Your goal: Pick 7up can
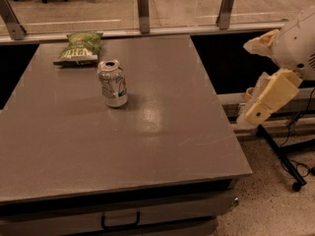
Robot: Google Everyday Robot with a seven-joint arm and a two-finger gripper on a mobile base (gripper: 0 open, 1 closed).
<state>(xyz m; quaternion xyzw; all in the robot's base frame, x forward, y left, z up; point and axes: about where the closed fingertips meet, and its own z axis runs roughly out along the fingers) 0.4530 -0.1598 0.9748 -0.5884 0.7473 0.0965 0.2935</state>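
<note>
The 7up can stands upright on the grey table, left of the middle and towards the back. It is silver with a whitish-green label, a small red mark and a shiny pull-tab top. My gripper hangs off the table's right edge, cream-coloured and pointing down and to the left. It is well to the right of the can and touches nothing.
A flat green chip bag lies at the back left, just behind the can. A low rail with metal posts runs behind the table. A black stand with wheels and cables sits on the floor at the right.
</note>
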